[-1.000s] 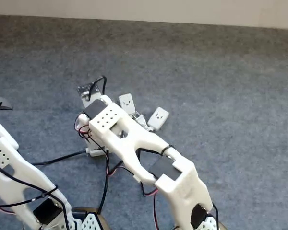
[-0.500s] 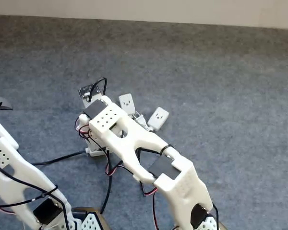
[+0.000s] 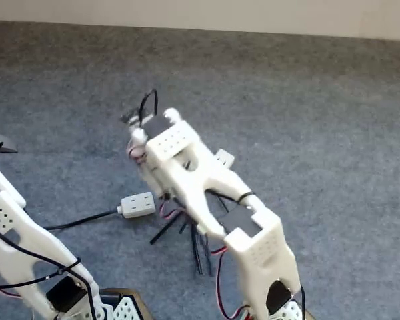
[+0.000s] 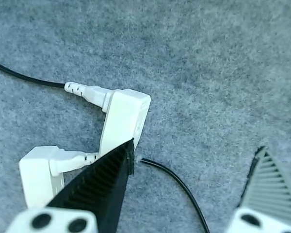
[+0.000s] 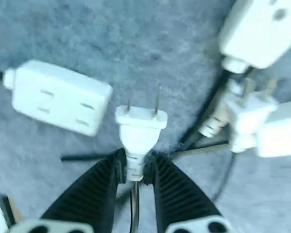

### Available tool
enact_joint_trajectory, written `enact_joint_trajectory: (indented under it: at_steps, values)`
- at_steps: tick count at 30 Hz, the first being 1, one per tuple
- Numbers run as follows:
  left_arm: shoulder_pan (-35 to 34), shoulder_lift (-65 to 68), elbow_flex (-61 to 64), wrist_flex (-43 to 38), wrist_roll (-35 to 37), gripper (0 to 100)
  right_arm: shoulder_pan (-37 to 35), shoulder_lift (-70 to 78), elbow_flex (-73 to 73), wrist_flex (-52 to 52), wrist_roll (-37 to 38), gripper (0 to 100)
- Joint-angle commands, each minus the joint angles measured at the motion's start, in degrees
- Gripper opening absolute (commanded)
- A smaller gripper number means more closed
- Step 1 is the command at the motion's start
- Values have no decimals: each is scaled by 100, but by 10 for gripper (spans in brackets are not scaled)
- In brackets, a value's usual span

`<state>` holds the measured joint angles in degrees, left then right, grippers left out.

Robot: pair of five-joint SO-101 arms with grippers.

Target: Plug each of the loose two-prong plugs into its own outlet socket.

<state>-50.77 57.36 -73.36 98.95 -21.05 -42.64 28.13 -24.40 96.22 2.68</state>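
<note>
While the right gripper point(image 5: 136, 162) is clamped shut on the neck of a white two-prong plug point(image 5: 138, 128), with the prongs bare and pointing away from the wrist, you look to be at the carry-and-align step: one plug is in hand and not yet seated. It hangs above the grey carpet point(image 3: 320, 100), near a white outlet block point(image 5: 58, 97) that lies off to one side with its slot pairs facing up. Further off on the other side sit more white sockets point(image 5: 266, 29) and a second plug point(image 5: 247, 109) just beside one of them; whether that one is pushed home I cannot tell. Your left gripper point(image 4: 196, 155) is wide open and holds nothing, hovering over two white cord ends point(image 4: 126, 116) that lie just beside each other. Next, I judge you need to bring the prongs over one slot pair, square them to it, then press straight in. Since the block lies loose, it may slide, so consider steadying it with the free gripper.
</note>
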Motion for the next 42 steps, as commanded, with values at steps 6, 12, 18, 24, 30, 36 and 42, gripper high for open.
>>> enact_joint_trajectory:
  at_steps: [6, 12, 18, 24, 30, 36, 42]
  values:
    - [321, -963, 101, 273, -519, 368, 479, -1912, -532, 479, 2057, 6]
    - [910, -3301, 2756, 264, -914, 368, 470, -3037, 1024, 435, 2330, 6]
    - [2000, -6079, 5648, 255, -941, 372, 426, -5209, 3222, -1358, 2040, 6]
    - [3345, -8760, 7820, 193, -1029, 373, -127, -7767, 6607, -3556, 1741, 6]
    - [4013, -10765, 9719, -993, -273, 405, -673, -8462, 8497, -4778, 1380, 6]
    - [4629, -12180, 11424, -2075, 519, 404, -1103, -7934, 8567, -5033, 1152, 6]
    - [4919, -13314, 13051, -2857, 765, 404, -1121, -7776, 8567, -5059, 1134, 6]
